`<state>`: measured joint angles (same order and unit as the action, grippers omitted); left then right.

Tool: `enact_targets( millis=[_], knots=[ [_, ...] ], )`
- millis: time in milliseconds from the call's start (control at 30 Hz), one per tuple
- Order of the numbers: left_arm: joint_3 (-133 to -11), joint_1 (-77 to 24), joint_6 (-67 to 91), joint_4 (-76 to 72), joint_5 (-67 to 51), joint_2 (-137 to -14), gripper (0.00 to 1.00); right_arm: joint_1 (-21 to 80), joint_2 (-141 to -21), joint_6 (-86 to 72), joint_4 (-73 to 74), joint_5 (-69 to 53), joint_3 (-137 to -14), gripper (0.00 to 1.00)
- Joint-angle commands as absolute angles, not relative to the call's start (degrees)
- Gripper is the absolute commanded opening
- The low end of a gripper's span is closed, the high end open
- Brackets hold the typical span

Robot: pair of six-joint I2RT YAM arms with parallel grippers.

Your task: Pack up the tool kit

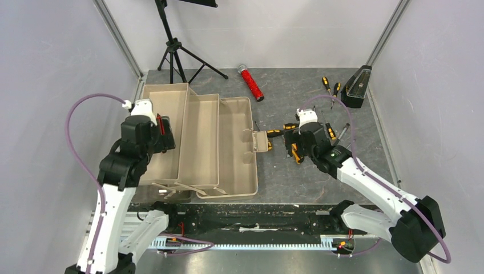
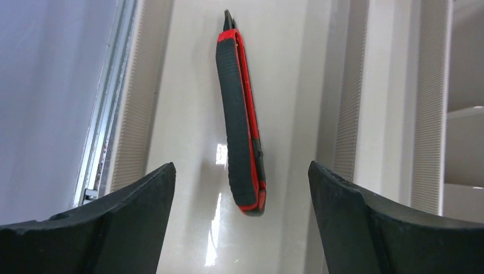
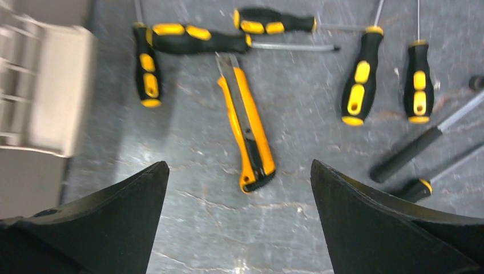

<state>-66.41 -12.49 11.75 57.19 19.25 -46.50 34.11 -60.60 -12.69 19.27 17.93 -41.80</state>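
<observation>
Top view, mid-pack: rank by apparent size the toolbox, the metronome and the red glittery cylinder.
1. Toolbox, by far the largest.
2. Black metronome, bulkier than the cylinder.
3. Red glittery cylinder, about as long as the metronome but much thinner, so length alone does not separate them.

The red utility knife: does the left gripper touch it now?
Apart. The left wrist view shows clear gaps between the red utility knife and both fingers of the left gripper.

Pale walls (image 1: 274,28), dk grey tbl (image 1: 285,185)
</observation>
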Motion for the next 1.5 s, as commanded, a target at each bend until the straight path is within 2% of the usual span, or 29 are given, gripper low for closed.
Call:
enact_targets(
  millis=[0, 367, 567, 833, 967, 1100, 1267, 1467],
  knots=[
    [-67.73, -12.48, 11.31, 52.01, 20.54, -39.96, 0.93, 31.36, -62.71, -10.73, 20.27, 16.22, -40.61, 0.95],
    [-60.75, -12.48, 13.54, 41.88, 17.8, -22.97, 0.94, 26.73, -75.97, -8.76, 16.56, 9.01, -43.69, 0.87],
    [-60.05, -12.48, 13.84, 41.76, 14.7, -21.84, 0.94, 26.71, -82.97, -8.62, 14.31, 7.81, -46.41, 0.8],
    [-57.83, -12.48, 14.32, 38.33, -1.47, -23.72, 0.94, 26.72, -89.81, -7.88, 13.29, 8.79, -48.69, 0.75],
    [-57.92, -12.48, 14.57, 38.33, -7.46, -25.92, 0.94, 26.72, -89.83, -8.58, 12.76, 6.68, -46.5, 0.67],
    [-57.75, -12.48, 16.24, 36.82, -11.3, -27.05, 0.94, 26.72, -86.28, -10.05, 11.77, 4.9, -41.99, 0.53],
    [-57.58, -12.48, 20.01, 32.74, -15.46, -28.44, 0.94, 26.68, -78.58, -12.64, 11.32, 2.47, -36.77, 0.26],
    [-56.93, -12.48, 25.19, 25.49, -20.68, -31.97, 0.94, 26.67, -66.28, -15.96, 12.98, 2.0, -35.62, 0.18]
  ],
)
